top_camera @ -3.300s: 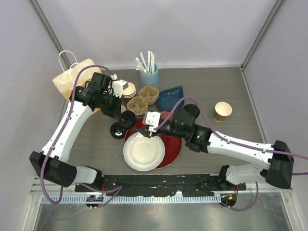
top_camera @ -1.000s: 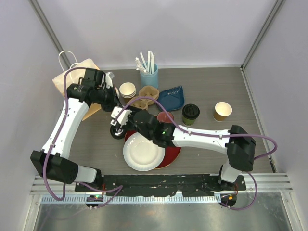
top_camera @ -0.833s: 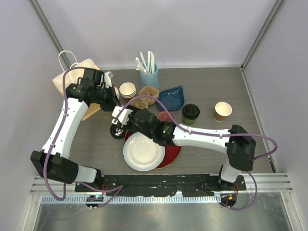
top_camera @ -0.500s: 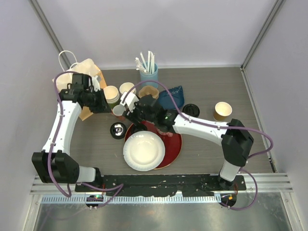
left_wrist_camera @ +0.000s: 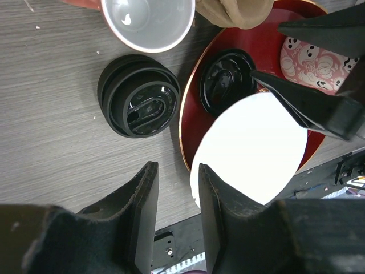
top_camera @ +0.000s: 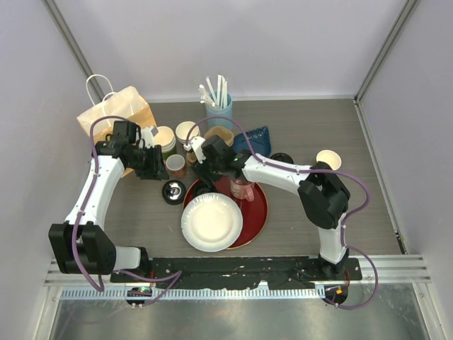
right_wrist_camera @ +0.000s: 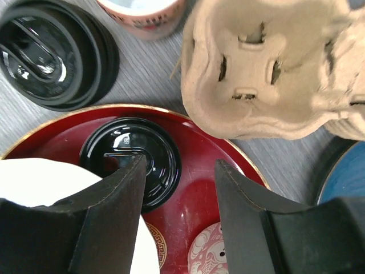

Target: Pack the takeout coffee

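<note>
Green-sided takeout coffee (top_camera: 282,157), black lid on, stands near the middle of the bench (top_camera: 283,227), just past the far right rim of the red plate (top_camera: 256,212) and partly hidden behind the right arm. Right end effector (right_wrist_camera: 178,165) hangs with fingers wide and empty over a loose black lid (right_wrist_camera: 130,162) lying on that plate. Left end effector (left_wrist_camera: 177,168), nearer the bench's left edge, has its fingers narrowly parted and empty, close to another black lid (left_wrist_camera: 138,103) resting on the bench.

Blk plastic lid stack (right_wrist_camera: 54,54) glossy, red tray (right_wrist_camera: 199,200) shiny/smooth, pulp cup carrier (right_wrist_camera: 256,68) rough matt, tabletop (left_wrist_camera: 51,154) matt wood-grain.
</note>
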Motion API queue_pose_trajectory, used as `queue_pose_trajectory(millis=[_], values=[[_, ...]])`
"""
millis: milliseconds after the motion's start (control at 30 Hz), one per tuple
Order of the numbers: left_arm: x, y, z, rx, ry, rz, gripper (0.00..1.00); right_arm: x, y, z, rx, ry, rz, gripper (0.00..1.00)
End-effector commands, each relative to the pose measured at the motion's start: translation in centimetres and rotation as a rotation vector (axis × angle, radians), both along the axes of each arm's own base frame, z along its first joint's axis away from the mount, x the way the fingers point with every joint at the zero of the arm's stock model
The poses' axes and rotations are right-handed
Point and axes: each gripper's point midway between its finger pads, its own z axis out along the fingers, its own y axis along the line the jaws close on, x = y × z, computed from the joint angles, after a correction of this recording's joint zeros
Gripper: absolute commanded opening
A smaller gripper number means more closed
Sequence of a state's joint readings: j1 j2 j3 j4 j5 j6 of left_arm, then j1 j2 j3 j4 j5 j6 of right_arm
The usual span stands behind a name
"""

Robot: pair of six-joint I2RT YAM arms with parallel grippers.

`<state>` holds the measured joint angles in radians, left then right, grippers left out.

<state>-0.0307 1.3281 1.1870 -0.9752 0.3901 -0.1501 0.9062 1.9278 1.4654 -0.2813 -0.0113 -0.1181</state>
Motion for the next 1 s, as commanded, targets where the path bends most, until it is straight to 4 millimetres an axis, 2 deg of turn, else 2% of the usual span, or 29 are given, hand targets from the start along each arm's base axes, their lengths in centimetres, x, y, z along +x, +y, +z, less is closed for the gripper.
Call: queue_pose_trajectory(millis=[0, 533, 733, 833, 967], values=[[0.9, -0.3, 1.6, -0.009, -0.113, -0.043, 0.39, 0.0, 0.7, -0.7, -0.017, 0.039, -0.006, 0.56], [0.7, -0.7, 1.6, -0.033, -0.11, -0.057, 0.39, -0.1, 0.4, -4.4, -0.087, 0.113, 0.009, 0.54], [0.8, -0.7, 1.8, -0.03, -0.117, -0.059, 0.39, -0.8, 0.7, -5.8, -0.091, 0.156, 0.036, 0.52], [0.9, -0.7, 1.7, -0.029, -0.115, -0.057, 0.39, -0.9, 0.5, -6.2, -0.1, 0.162, 0.037, 0.46], [1.0, -0.7, 1.9, -0.029, -0.118, -0.057, 0.38, -0.7, 0.5, -5.3, -0.089, 0.144, 0.032, 0.22]])
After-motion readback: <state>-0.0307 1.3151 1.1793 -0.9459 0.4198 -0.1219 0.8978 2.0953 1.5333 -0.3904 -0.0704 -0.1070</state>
